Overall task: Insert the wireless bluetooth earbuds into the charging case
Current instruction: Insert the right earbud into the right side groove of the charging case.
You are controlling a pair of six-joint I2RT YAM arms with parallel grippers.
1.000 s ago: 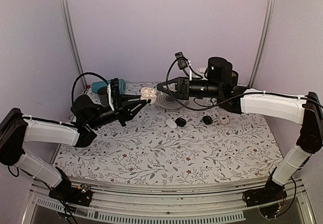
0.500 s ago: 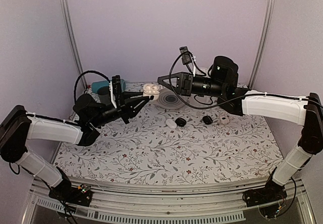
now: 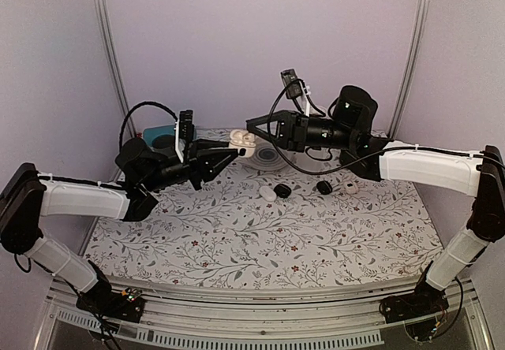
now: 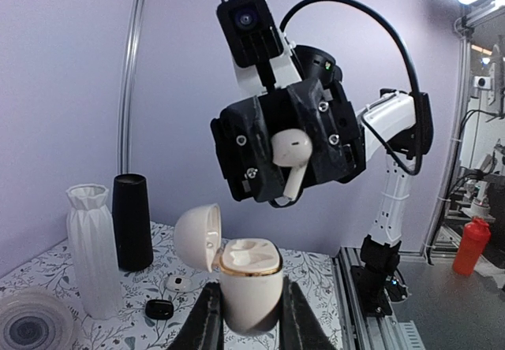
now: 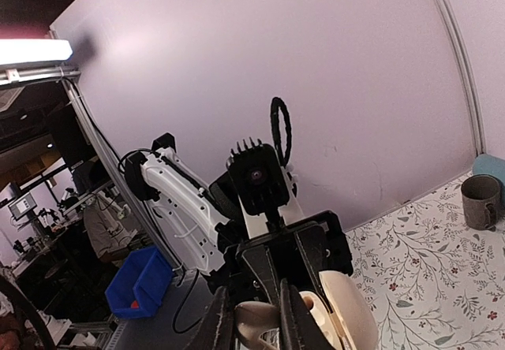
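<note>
L gripper [image 4: 248, 296] pinches the case [image 4: 249, 275] by its sides. The case is upright, well above the table [image 3: 237, 232], w/ the lid [image 4: 197, 236] flipped open to the L in the L wrist view. Wells face up; can't tell if either is filled. From the top cam the case [image 3: 241, 140] sits at the tip of the L gripper [image 3: 233, 151], over the back of the table, near a ribbed disc [image 3: 268, 158].

R gripper [image 3: 251, 122] reaches in from the R, tip just above and beside the case, not touching it. Its fingers are clamped on one earbud [image 4: 289, 154] — bulb up, stem hanging down & a bit tilted, above the open case w/ a gap between. In the R wrist view the earbud [image 5: 254, 316] is squeezed between the fingers [image 5: 292, 318], w/ the case lid just beside it at R.

On the table, well apart from both grippers:
- a black pod [image 3: 282, 190]
- a 2nd black pod [image 3: 323, 186]
- a white pod [image 3: 268, 194]
- a small white item [image 3: 350, 186] — too small to ID

Grey mug [image 5: 481, 202] stands at the table's far edge in the R wrist view. L wrist view also shows a white vase [image 4: 87, 259] & a black cylinder [image 4: 132, 220] side by side.
</note>
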